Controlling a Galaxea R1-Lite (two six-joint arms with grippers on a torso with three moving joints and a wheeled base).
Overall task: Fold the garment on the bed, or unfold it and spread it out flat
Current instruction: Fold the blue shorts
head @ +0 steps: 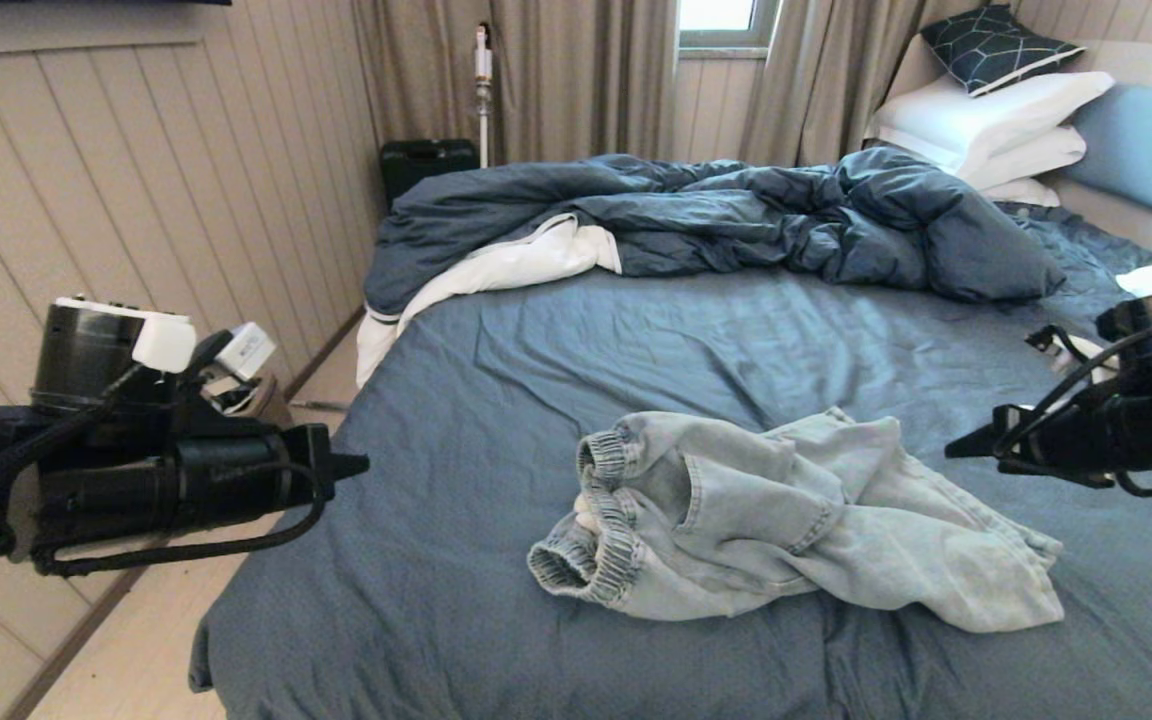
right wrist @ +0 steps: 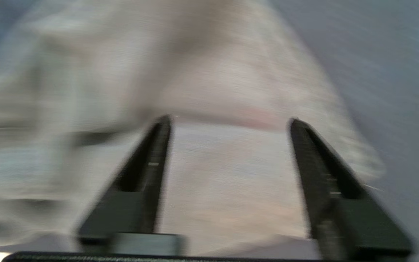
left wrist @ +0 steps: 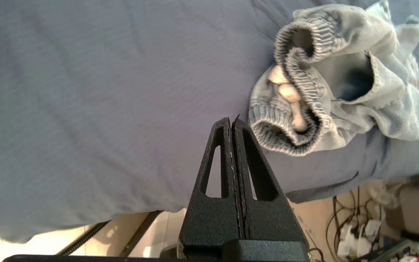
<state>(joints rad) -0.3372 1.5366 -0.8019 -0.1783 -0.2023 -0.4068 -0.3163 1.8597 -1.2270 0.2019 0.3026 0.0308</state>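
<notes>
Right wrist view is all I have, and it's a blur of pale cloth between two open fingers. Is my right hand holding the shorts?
Observer: No. In the head view the right hand hangs clear of the shorts, just over their right end.
Operator: How do the shorts lie?
Observer: Crumpled in a heap on the bed, waistband bunched at the left end.
Operator: And the left hand?
Observer: The left hand is shut and empty, near the waistband but not touching it.
Operator: Anything else on the bed?
Observer: A rumpled dark blue duvet lies well behind the shorts, towards the pillows.
</notes>
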